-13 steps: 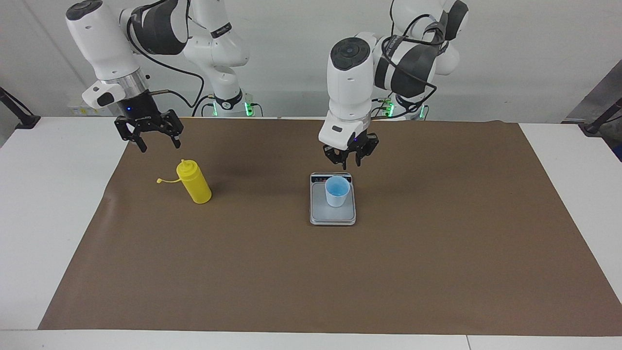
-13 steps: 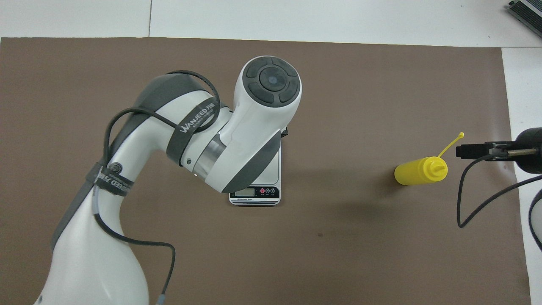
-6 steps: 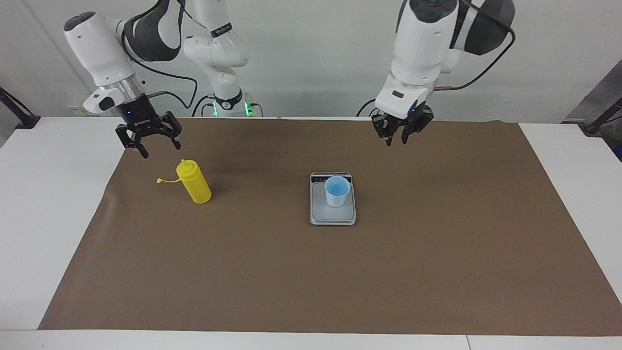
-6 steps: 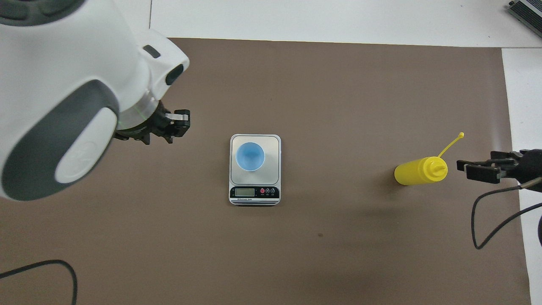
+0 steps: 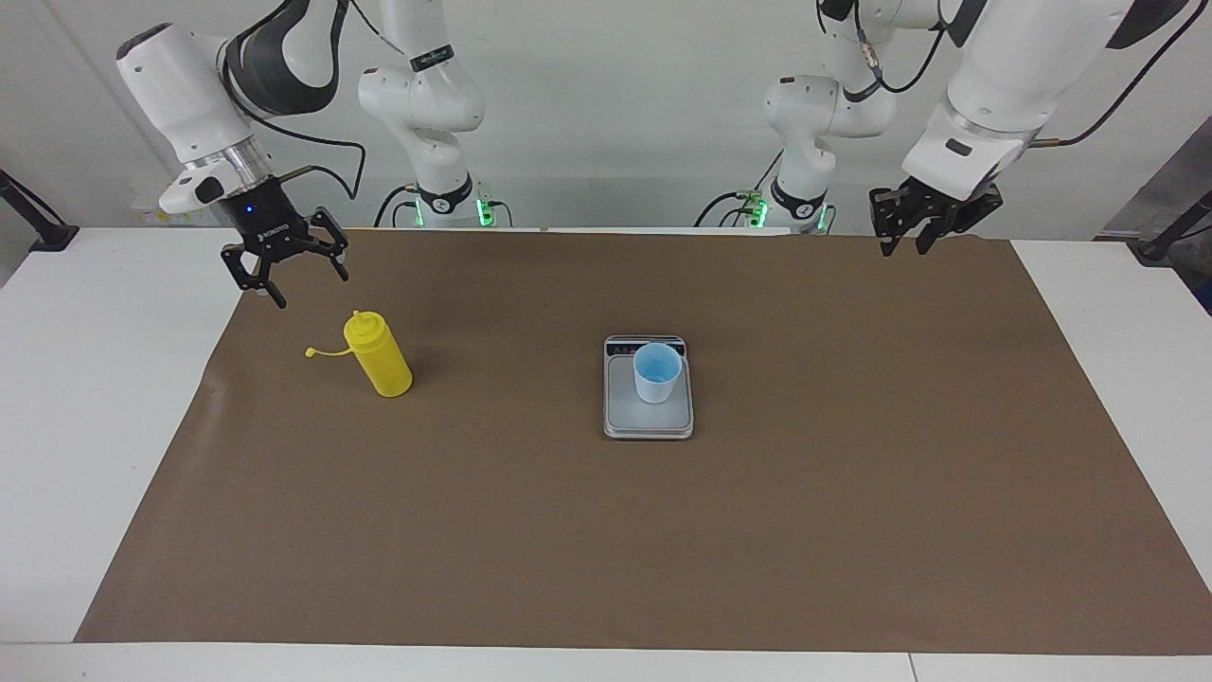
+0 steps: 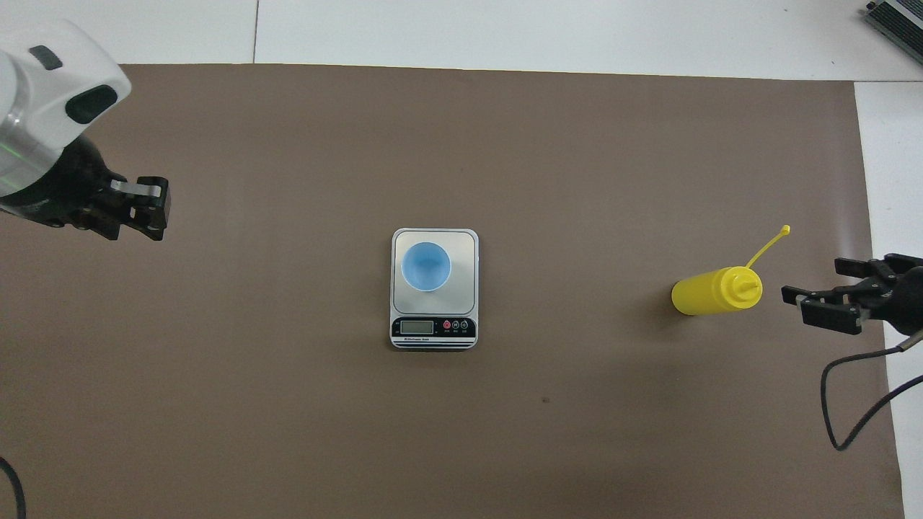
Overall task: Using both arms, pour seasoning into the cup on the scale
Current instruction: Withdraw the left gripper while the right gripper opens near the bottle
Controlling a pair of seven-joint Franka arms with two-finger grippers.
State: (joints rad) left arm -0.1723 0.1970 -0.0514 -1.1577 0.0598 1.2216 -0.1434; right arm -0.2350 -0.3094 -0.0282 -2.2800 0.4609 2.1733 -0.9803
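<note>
Beside the right gripper (image 5: 295, 274) (fingers spread) stands the seasoning (image 5: 378, 354).

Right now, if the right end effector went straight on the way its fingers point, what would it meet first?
The right end effector is open and points down. It would probably meet the brown mat near its edge first, not the yellow bottle, which stands a little aside. Depth is uncertain.

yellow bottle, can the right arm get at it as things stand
Probably yes. The right gripper hangs with jaws open off to one side of the bottle, which stands alone on the brown mat, with nothing between them.
</note>
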